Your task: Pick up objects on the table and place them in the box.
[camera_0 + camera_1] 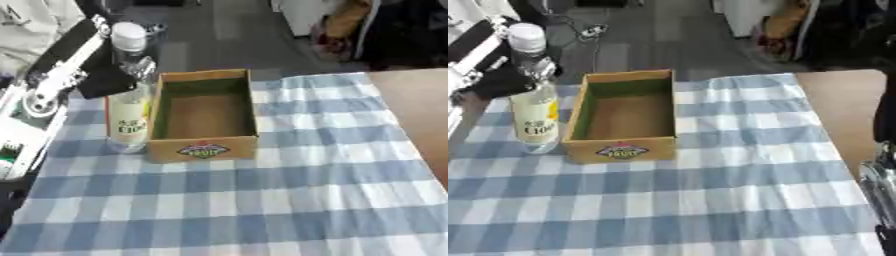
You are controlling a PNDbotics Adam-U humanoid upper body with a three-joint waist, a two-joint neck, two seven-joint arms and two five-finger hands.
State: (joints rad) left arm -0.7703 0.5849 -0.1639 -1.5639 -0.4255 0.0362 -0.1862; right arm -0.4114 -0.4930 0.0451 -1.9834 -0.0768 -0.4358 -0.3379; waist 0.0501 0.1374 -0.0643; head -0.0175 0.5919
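Note:
A clear bottle (129, 112) with a white cap and a pale yellow label is held upright in the air to the left of the cardboard box (203, 150). The box is open at the top, empty inside, with a printed logo on its front. My left arm reaches in from the left, and my left hand (103, 81) sits at the bottle's shoulder with its fingers wrapped round the far side. The bottle's base is raised above the tablecloth. Part of my right hand (878, 182) shows at the right edge of the right eye view, well away from the box.
A blue-and-white checked cloth (289, 190) covers the table. Bare brown tabletop (846, 107) shows along the right. Grey floor, cables and dark furniture lie beyond the far edge. White equipment (22, 135) stands at the left edge.

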